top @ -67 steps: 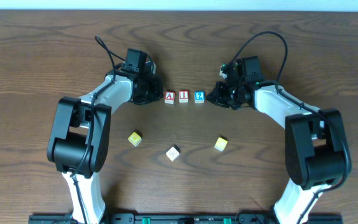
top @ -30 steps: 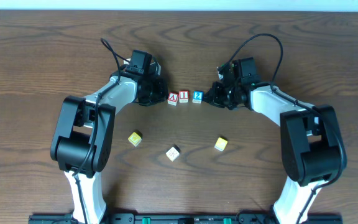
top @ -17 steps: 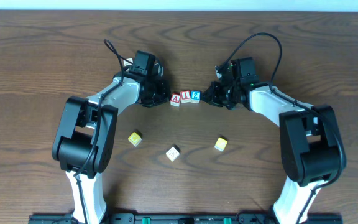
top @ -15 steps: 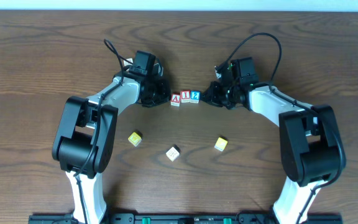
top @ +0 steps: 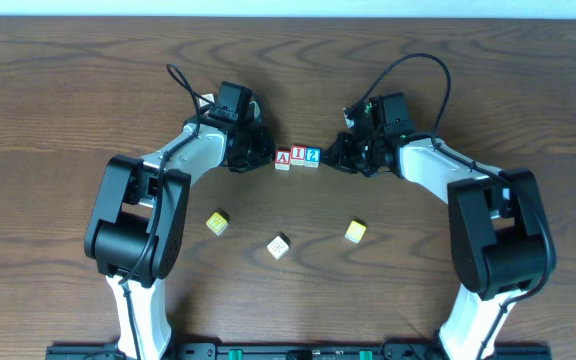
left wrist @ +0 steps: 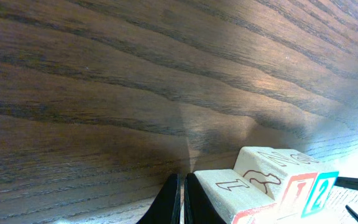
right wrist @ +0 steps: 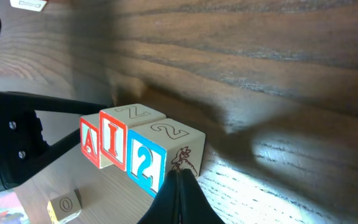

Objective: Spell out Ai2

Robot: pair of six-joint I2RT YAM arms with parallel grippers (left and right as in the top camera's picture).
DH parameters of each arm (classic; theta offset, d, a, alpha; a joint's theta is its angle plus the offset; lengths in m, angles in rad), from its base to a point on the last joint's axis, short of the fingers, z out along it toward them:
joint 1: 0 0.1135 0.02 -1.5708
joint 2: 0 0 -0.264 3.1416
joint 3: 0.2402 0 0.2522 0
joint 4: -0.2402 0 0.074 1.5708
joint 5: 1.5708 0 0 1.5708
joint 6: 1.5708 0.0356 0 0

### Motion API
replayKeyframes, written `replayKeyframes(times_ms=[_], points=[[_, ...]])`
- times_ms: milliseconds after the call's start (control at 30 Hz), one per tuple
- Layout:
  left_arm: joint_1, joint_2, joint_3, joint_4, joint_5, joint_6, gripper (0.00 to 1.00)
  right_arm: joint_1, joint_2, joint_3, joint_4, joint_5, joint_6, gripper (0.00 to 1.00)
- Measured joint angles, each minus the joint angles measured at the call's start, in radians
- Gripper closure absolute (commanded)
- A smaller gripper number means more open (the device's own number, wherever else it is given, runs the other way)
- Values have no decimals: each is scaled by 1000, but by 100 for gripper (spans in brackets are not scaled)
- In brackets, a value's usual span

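Note:
Three wooden letter cubes stand side by side in a tight row on the dark wooden table: the red "A" cube [top: 282,159], the red "I" cube [top: 297,156] and the blue "2" cube [top: 312,155]. In the right wrist view they read A [right wrist: 91,144], I [right wrist: 114,144], 2 [right wrist: 144,163]. My left gripper [top: 267,154] is shut and empty, its tips [left wrist: 183,202] against the outer side of the "A" cube [left wrist: 232,194]. My right gripper [top: 332,156] is shut and empty, its tips [right wrist: 178,196] against the side of the "2" cube.
Nearer the front edge lie a yellow cube [top: 217,222], a pale cube [top: 278,245] and another yellow cube [top: 355,232]. The pale cube with an "0" also shows in the right wrist view [right wrist: 64,207]. Both arms reach in from the front.
Both shut grippers have pressed inward over the last two seconds, closing the gaps between the cubes. The row now sits tight and in about the same place as before.

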Motion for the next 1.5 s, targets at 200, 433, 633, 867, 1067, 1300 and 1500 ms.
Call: replayKeyframes(times_ms=[200, 433, 633, 867, 1067, 1300, 1500], points=[[-3, 0, 2, -6, -13, 0, 94, -3, 0, 0, -20, -8, -4, 98], [-5, 0, 4, -9, -21, 0, 94, -39, 0, 0, -37, -11, -6, 98], [2, 0, 7, -23, -22, 0, 94, -40, 0, 0, -51, -12, -12, 98], [41, -11, 19, -139, -34, 31, 94, -42, 0, 0, -64, -13, -23, 99], [16, -29, 21, -220, -76, 102, 94, -42, 0, 0, -66, -18, -27, 99], [-63, -50, 20, -273, -173, 184, 94, -42, 0, 0, -87, -26, -38, 98], [-166, -56, 20, -246, -264, 224, 94, -42, 0, 0, -113, -37, -58, 98]])
